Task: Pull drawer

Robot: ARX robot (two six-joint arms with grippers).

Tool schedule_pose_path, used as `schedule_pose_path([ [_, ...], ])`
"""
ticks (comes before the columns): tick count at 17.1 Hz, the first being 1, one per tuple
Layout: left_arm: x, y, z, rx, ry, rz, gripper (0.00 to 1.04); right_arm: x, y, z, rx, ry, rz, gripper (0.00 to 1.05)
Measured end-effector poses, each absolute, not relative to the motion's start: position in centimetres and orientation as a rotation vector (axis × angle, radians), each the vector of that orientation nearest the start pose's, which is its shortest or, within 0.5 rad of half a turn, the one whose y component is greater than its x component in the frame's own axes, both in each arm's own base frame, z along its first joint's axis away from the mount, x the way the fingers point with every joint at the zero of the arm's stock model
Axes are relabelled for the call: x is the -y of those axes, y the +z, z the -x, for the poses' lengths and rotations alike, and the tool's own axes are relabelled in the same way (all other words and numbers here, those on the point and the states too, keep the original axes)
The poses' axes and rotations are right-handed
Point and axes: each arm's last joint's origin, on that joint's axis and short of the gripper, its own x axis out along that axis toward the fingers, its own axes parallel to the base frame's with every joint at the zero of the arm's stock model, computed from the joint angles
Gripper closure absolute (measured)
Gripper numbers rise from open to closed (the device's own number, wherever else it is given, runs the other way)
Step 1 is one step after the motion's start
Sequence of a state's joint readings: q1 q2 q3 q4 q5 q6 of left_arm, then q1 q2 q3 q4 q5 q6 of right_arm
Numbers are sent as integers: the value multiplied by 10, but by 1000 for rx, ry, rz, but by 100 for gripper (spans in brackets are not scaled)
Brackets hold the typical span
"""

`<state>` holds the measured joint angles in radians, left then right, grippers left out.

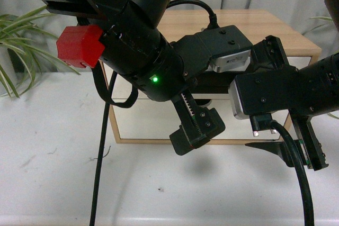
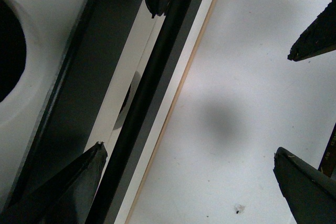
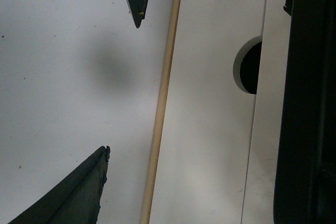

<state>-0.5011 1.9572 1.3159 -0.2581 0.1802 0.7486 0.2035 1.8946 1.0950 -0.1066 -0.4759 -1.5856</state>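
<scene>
The drawer (image 1: 148,123) is in a wooden cabinet (image 1: 259,25) behind both arms, which hide its handle in the front view. In the left wrist view the long black bar handle (image 2: 152,103) crosses the white drawer front (image 2: 47,3). It runs between the fingers of my open left gripper (image 2: 189,150), close to one fingertip (image 2: 92,174). My left gripper (image 1: 196,130) hangs before the cabinet's lower front. My right gripper (image 1: 299,154) is open beside it. The right wrist view shows the white front (image 3: 210,145), its semicircular notch (image 3: 249,69) and my right gripper (image 3: 194,171), holding nothing.
The cabinet stands on a white table (image 1: 53,183). A leafy plant (image 1: 16,51) is at the far left and a curtain hangs behind. A red block (image 1: 79,46) sits on the left arm, and black cables (image 1: 100,157) hang down. The other gripper's fingertip (image 2: 315,35) shows nearby.
</scene>
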Motion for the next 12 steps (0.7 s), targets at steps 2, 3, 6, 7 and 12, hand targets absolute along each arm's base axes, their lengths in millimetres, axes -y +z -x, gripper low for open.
schedule_pose_path([
  [2,203,174,-358,-629,-953,-815,7,-89,146,-365,-210,1187,1279,6],
  [3,204,173,-357,-628,-955,-816,7,-89,146,-365,-214,1188,1273,6],
  [6,204,171,-355,-630,-963,-816,7,-88,147,-361,-229,1194,1263,6],
  [7,205,170,-353,-628,-968,-817,7,-87,147,-359,-235,1193,1260,6],
  [12,202,168,-339,-618,-991,-792,7,-84,148,-342,-257,1194,1255,6],
])
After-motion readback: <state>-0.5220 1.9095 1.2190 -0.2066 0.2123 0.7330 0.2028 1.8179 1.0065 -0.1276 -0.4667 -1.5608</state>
